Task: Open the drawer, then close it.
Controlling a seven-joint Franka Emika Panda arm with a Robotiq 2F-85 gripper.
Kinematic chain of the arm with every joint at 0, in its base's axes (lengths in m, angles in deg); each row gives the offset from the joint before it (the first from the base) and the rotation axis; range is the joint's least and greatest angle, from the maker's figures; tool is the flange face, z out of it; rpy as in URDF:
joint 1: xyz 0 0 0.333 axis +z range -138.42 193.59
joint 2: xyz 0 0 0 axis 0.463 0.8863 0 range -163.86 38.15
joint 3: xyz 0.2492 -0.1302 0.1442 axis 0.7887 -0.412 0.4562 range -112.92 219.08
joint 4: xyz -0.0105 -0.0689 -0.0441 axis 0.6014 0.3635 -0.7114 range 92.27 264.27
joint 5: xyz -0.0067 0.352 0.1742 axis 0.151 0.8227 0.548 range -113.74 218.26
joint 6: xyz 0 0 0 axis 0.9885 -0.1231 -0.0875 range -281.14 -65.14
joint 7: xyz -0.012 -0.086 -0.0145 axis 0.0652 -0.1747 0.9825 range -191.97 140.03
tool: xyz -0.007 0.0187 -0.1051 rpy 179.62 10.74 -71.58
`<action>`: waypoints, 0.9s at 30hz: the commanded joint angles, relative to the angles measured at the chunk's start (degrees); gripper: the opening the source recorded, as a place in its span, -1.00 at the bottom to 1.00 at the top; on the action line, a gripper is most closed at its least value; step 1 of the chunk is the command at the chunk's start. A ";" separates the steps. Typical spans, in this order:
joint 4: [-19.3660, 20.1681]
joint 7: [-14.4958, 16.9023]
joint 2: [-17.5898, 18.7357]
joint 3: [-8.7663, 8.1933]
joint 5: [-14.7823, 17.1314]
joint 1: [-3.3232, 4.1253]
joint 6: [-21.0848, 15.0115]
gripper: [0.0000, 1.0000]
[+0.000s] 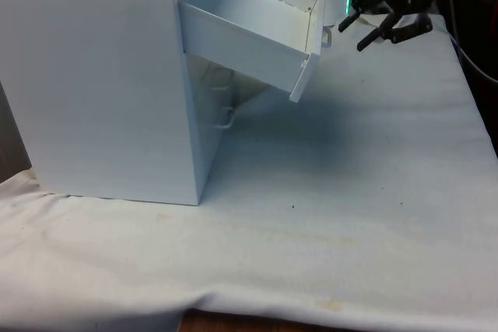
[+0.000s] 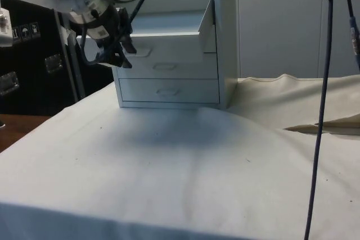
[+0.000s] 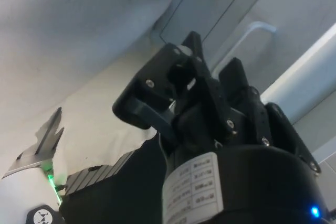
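We find the top drawer [image 1: 249, 33] of the boxy white chest of drawers [image 1: 101, 91] pulled out and sagging over the cloth-covered tabletop [image 1: 350, 192]. The gripper [image 1: 379, 29] hangs just beside the drawer's front panel, apart from it. We see its black jaws spread, holding nothing.

No text can be read. A white label [image 3: 193, 187] on the gripper's body carries rows of print too small to make out, and small stickers [image 2: 25, 30] on the dark cabinet are equally illegible.

The top drawer [image 1: 257, 33] juts from the chest [image 1: 101, 83], beside the gripper [image 1: 372, 30].
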 commanded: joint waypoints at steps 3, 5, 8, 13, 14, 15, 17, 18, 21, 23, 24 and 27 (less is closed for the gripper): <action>0.34 0.34 -0.23 0.06 0.00 -0.17 -0.86 -0.55; 0.34 0.34 -0.23 0.06 0.00 -0.17 -0.86 -0.74; 0.29 0.17 -0.06 0.00 -0.11 -0.11 -0.57 -1.00; 0.40 0.23 0.00 -0.34 -0.69 -0.17 -0.40 -1.00; 0.46 0.40 -0.06 -0.46 -0.86 -0.23 -0.57 -1.00; 0.57 0.57 -0.06 -0.57 -0.97 -0.29 -0.69 -1.00; 0.69 0.86 -0.11 -0.69 -1.15 -0.34 -0.92 -1.00; 0.29 0.40 0.11 -0.69 -0.86 -0.17 -0.06 -1.00; 0.92 1.78 -0.17 -1.20 -1.32 -0.52 -1.72 -1.00; 1.15 2.18 -0.23 -1.43 -1.43 -0.57 -2.12 -1.00; 1.20 2.35 -0.29 -1.55 -1.49 -0.63 -2.23 -1.00; 1.38 2.75 -0.29 -1.83 -1.66 -0.57 -2.58 -1.00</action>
